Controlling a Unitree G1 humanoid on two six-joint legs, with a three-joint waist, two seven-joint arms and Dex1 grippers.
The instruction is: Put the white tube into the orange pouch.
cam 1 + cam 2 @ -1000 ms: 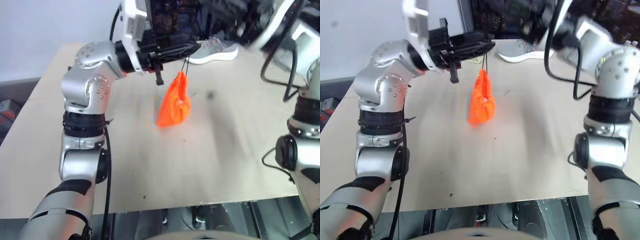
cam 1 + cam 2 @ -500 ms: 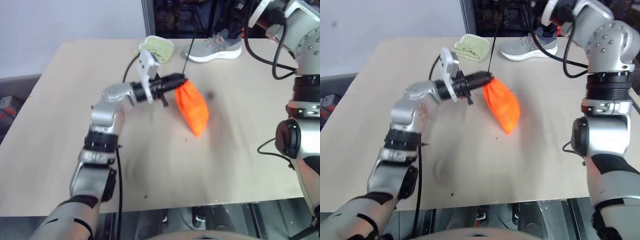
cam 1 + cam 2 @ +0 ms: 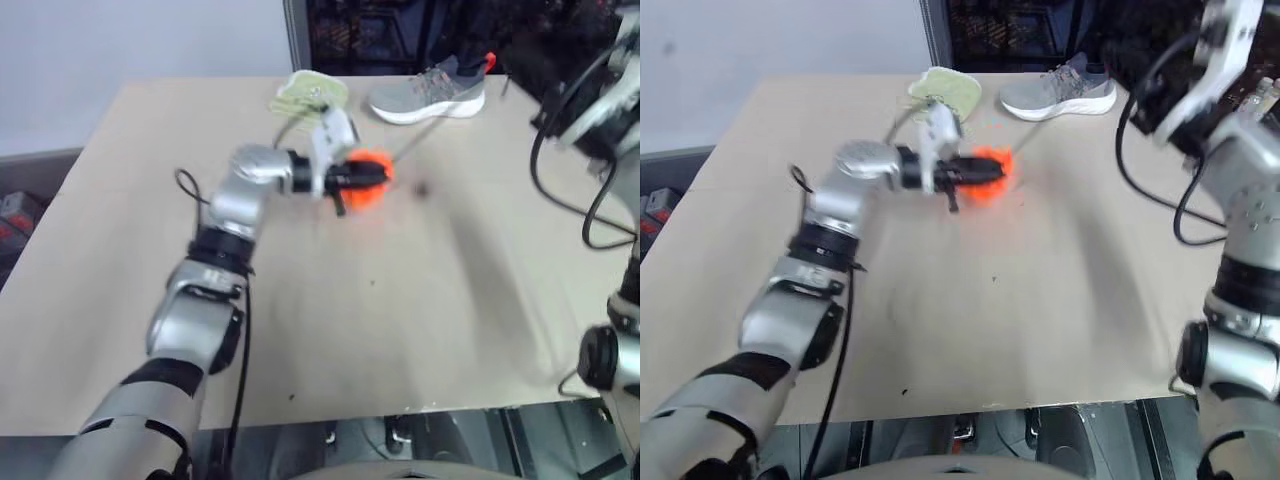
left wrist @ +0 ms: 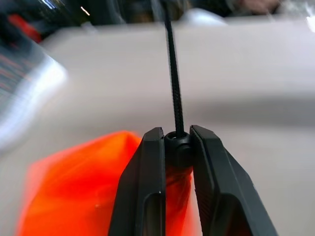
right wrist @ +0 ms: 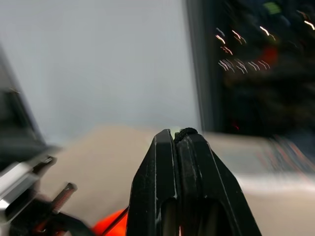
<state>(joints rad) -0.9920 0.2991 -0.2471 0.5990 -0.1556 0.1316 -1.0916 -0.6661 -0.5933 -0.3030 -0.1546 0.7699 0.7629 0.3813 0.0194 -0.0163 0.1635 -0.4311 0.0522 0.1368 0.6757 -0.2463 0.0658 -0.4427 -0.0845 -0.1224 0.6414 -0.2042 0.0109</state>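
You cannot see the white tube's whereabouts: the orange pouch (image 3: 368, 188) is half hidden behind the left gripper (image 3: 372, 178) and smeared by motion. The right gripper (image 5: 180, 137) is blurred; the thin cord (image 4: 173, 83) runs off the left wrist view's top.

The left gripper (image 3: 372, 180) lies low over the table (image 3: 420, 300), its black fingers closed against the orange pouch (image 3: 368, 190), which hangs above the tabletop. A thin dark cord (image 3: 420, 148) runs from the pouch toward the grey shoe (image 3: 430, 92). A pale green cloth (image 3: 305, 92) lies behind the gripper, apparently folded.
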